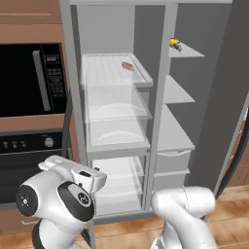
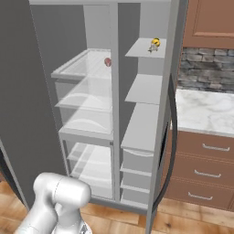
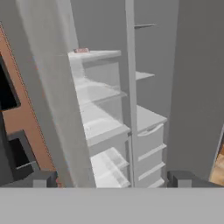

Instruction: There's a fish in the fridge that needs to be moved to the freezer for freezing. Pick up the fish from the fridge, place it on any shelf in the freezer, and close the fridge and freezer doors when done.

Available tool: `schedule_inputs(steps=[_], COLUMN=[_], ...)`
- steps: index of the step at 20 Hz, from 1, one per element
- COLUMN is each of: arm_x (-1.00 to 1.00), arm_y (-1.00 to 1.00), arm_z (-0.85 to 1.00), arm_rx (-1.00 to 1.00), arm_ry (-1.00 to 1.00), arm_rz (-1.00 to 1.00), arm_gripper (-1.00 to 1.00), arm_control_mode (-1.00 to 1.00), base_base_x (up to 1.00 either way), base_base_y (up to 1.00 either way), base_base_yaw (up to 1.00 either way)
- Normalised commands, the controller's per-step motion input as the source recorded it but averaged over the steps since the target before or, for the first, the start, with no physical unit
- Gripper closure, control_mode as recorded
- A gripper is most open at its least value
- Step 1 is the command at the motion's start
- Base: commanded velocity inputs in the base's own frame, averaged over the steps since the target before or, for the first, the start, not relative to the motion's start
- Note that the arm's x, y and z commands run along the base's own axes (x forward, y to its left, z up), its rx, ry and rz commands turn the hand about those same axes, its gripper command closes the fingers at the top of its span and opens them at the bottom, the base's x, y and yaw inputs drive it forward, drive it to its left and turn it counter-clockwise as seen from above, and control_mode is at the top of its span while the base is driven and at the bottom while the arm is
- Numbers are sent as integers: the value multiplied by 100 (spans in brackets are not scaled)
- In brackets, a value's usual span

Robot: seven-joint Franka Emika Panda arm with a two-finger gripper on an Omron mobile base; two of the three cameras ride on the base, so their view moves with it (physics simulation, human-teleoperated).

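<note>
kitchen: fish (image 1: 175, 44) on top freezer (image 1: 177, 92) shelf.

A black built-in microwave (image 1: 29, 80) sits in brown wood cabinetry (image 1: 29, 22). A marble countertop (image 2: 205, 112) tops brown drawers (image 2: 205, 160) below a stone backsplash (image 2: 205, 68). Wooden floor (image 2: 192, 219).

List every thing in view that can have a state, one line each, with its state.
fish: lying on the top freezer shelf, released
freezer: open, door swung wide
fridge: open
small red piece: resting on the top fridge shelf
freezer drawer: closed
microwave: door shut
tool: open, empty, facing the shelves
</note>
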Motion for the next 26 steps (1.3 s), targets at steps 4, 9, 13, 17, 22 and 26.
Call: schedule_inputs(steps=[4,9,13,17,22,26], arm_x=[68,39,26,71,44,1], arm_y=[95,78,34,-21,-57,-90], arm_z=[-44,-29,-9,-3,-10,-8], arm_rx=[0,-1,-1,0,0,0], arm_ry=[1,0,0,12,16,7], arm_rz=[-9,-14,-15,-6,-5,-9], arm_gripper=[-100,-100,-100,-100,-100,-100], arm_control_mode=[-100,-100,-100,-100,-100,-100], base_base_x=[0,0,0,0,0,0], base_base_y=[0,0,0,0,0,0], base_base_yaw=[0,0,0,0,0,0])
